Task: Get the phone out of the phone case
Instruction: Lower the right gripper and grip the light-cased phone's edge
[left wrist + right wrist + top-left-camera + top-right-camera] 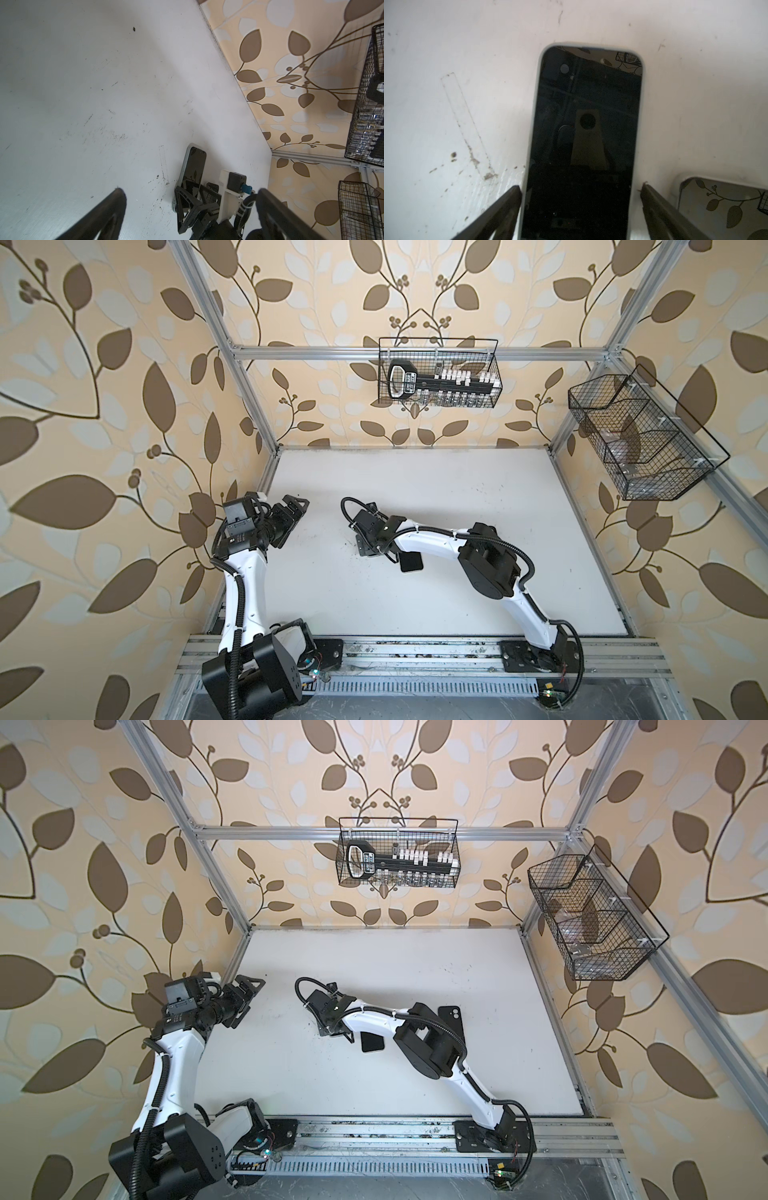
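The phone lies flat on the white table, dark screen up, with a pale rim, partly under my right forearm. My right gripper is open and straddles one end of the phone. One finger sits almost against the rim and the other stands a little off it. A black phone case with a camera cutout lies apart behind the right elbow. My left gripper hangs open and empty at the table's left edge, looking toward the phone.
A wire basket with a tool set hangs on the back wall. Another wire basket hangs on the right wall. A glossy rounded-corner thing that mirrors the wallpaper lies beside the right finger. The arms' rail runs along the front.
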`<state>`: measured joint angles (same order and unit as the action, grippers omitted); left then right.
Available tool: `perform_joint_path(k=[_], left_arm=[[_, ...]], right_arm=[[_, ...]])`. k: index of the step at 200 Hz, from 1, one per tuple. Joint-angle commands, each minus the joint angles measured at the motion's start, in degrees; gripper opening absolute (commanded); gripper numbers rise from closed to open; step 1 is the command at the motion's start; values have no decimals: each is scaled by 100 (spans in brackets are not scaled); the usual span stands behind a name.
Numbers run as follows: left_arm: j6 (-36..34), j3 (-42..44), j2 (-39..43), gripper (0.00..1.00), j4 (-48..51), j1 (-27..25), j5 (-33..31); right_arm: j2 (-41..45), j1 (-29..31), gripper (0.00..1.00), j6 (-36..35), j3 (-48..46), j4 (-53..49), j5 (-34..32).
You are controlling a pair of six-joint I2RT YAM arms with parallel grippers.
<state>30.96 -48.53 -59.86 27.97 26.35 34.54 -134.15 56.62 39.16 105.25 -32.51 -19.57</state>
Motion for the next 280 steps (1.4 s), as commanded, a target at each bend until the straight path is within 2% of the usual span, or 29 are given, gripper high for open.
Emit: perform_joint_path(k=[1, 49, 104, 160, 219, 280], left_arm=[[-180, -7, 79, 99, 15, 55, 96], [-233, -16, 101, 99, 107, 55, 63], [-243, -33, 80, 99, 128, 55, 112], [-231, -33, 97, 99, 121, 52, 149], [-232, -33, 114, 99, 126, 54, 158], [-241, -42, 131, 99, 139, 53, 151]], right_arm=[[-297, 39, 91, -29, 285, -195, -65], [-430, 64, 86, -65, 351, -366, -249], [-453, 90, 89, -114, 326, -624, -310], [-413, 100, 84, -55, 221, -737, -347], [-420, 88, 87, 80, 280, -946, -325], [-440, 77, 79, 95, 338, -1178, -124]])
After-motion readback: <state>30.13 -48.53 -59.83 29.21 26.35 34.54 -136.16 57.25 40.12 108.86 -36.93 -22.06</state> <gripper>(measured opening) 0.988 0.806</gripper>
